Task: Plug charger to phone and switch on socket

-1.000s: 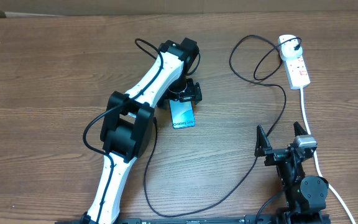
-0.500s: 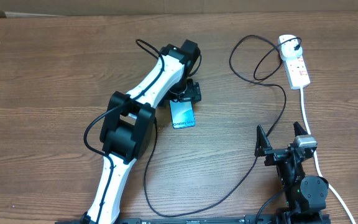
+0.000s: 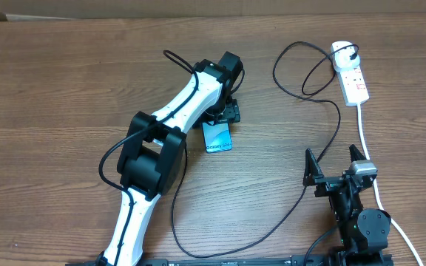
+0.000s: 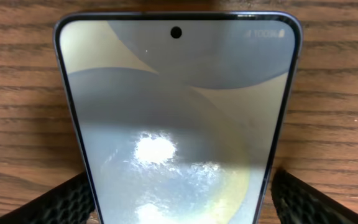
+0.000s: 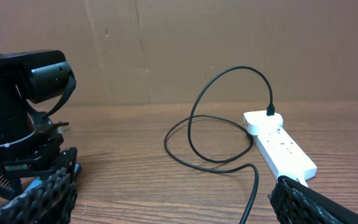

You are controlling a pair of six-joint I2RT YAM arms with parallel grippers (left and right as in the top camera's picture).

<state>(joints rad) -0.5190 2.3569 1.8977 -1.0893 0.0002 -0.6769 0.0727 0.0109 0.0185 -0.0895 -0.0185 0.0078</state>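
— Your left gripper (image 4: 179, 202) has its jaws open, with one black finger on each side of the phone (image 4: 176, 118). They sit very near its edges. I can't tell if they touch it. Your right gripper (image 3: 332, 157) has its jaws wide open too, and it holds nothing.

— Where is the phone?

— Flat on the wooden table (image 3: 50, 89), screen up, right under your left gripper. It is well apart from the socket (image 3: 353, 74).

— What could go wrong?

— If you squeeze crooked, the phone could slide or spin on the wood, because it looks thin and smooth. Then its plug hole would point the wrong way. Also, the charger (image 5: 241, 67) lies in long loops across the table. Your arm could catch one and tug it.

— Where is the charger's tip?

— I can't see it. The other end is plugged into the socket.

— How does the phone look?

— Slim, with dark edges and round corners. Its screen is shiny, pale blue and grey. It has a little camera dot at the top and a bright spot of light in the middle.
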